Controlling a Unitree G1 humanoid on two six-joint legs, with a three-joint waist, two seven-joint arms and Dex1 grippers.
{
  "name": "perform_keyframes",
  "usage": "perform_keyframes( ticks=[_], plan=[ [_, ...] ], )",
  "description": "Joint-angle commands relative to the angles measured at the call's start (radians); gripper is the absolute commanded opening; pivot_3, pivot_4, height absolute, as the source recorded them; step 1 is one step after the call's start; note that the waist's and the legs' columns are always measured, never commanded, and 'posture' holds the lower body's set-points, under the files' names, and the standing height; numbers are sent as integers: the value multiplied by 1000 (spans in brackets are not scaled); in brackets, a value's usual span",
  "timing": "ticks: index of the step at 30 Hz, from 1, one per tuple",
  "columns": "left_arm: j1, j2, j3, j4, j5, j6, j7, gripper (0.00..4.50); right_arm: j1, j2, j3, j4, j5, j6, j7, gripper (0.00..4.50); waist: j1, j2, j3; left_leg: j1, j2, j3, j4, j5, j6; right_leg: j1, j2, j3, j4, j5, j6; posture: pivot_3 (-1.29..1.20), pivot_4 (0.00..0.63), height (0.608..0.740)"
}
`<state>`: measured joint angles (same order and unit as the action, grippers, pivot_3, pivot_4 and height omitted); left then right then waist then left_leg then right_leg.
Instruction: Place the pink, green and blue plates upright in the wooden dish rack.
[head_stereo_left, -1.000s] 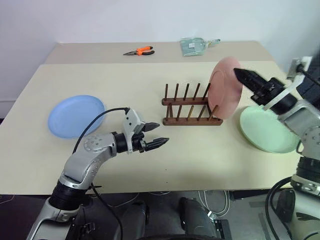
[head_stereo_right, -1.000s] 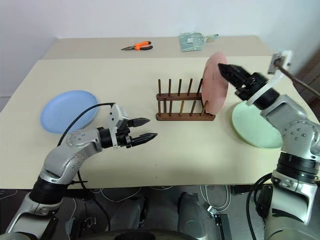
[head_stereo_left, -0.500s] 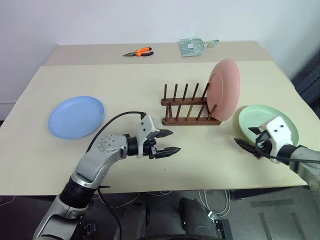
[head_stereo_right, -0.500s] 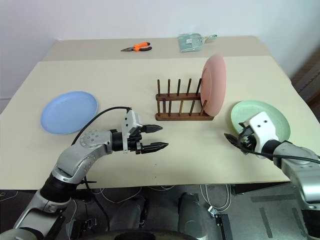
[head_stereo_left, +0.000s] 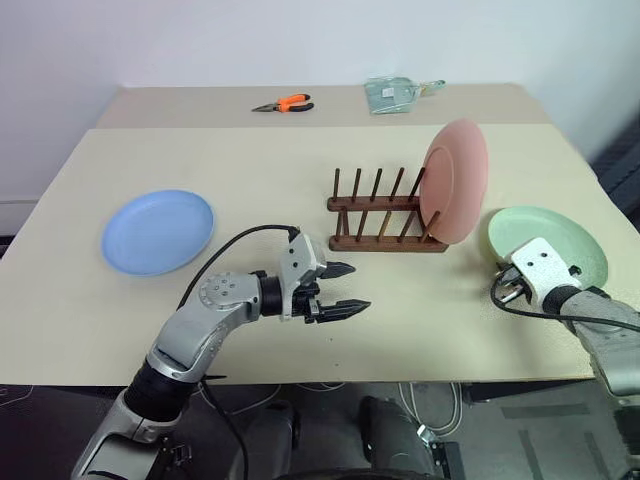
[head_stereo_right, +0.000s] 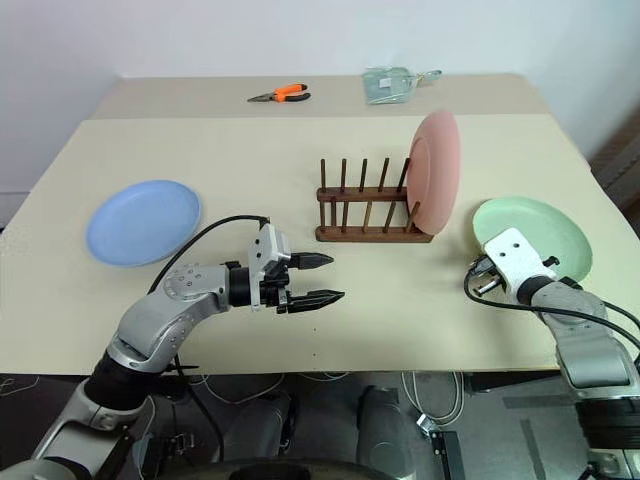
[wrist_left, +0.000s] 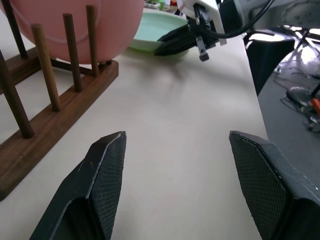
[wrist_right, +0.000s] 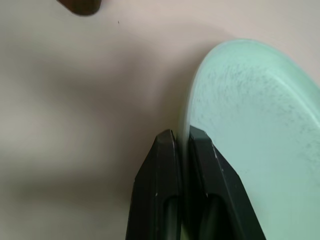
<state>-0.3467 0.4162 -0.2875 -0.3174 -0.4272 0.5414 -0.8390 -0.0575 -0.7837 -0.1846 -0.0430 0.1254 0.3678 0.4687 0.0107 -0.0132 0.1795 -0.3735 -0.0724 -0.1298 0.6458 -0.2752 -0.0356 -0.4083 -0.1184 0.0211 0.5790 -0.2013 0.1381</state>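
The pink plate (head_stereo_left: 455, 180) stands upright in the right end slot of the wooden dish rack (head_stereo_left: 375, 215). To its right the green plate (head_stereo_left: 560, 245) lies flat on the table. My right gripper (wrist_right: 181, 136) is down at that plate's near left rim, shut with the rim between its fingers (wrist_left: 175, 42). Far to the left lies the blue plate (head_stereo_left: 158, 232), flat on the table. My left gripper (head_stereo_left: 345, 288) hovers open and empty over the table in front of the rack, pointing right.
Orange-handled pliers (head_stereo_left: 282, 103) and a clear packet (head_stereo_left: 392, 93) lie on the far table section. The table's front edge (head_stereo_left: 400, 378) runs just below both arms. Bare tabletop separates the blue plate from the rack.
My right gripper left the pink plate in the rack, dropped to the green plate's rim and shut there. The left gripper drifted slightly right, still open.
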Motion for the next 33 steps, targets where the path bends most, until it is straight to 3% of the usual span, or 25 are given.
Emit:
perform_keyframes(
  ticks=[1, 5, 12, 16, 23, 33],
  plan=[
    [-13, -6, 38, -17, -16, -8, 7, 3395, -108, 3, -134, -60, 50, -46, -44, 78, -2, 1, 0, 0, 0, 0, 0, 0, 0, 0, 0, 0, 0, 0, 0, 0, 150, 740],
    [-7, 4, 47, 1, 4, -25, 3, 3395, -308, 18, -243, -97, 175, -32, -65, 78, -2, 4, 1, 0, 0, 0, 0, 0, 0, -1, 0, 0, 0, 0, 0, 0, 150, 740],
    [-10, 22, 110, 54, 35, -78, 36, 3395, -632, 98, -304, -318, 752, 263, -51, 78, -1, 3, 2, 0, 0, -3, -1, 0, 0, 0, 1, -1, 0, 2, -4, 0, 150, 740],
    [23, 47, 177, 132, 82, -178, 60, 3395, -719, 213, -221, -417, 1107, 387, -188, 78, -2, 4, 1, 0, 1, -4, -1, 0, 0, 0, 1, -2, 0, 2, -4, 0, 150, 740],
    [65, 91, 273, 151, 62, -241, 43, 3395, -703, 405, -91, -368, 1193, 424, -516, 78, 3, 4, 1, -1, 0, -6, -1, 0, 0, -2, 1, -1, 0, 3, -5, 0, 150, 740],
    [82, 65, 269, 98, 55, -216, 60, 3395, -628, 478, -106, -273, 1250, 408, -686, 78, -7, 4, 2, -1, 0, -4, -2, 0, 0, -3, 2, -1, 2, 3, -4, 0, 150, 740]
  ],
)
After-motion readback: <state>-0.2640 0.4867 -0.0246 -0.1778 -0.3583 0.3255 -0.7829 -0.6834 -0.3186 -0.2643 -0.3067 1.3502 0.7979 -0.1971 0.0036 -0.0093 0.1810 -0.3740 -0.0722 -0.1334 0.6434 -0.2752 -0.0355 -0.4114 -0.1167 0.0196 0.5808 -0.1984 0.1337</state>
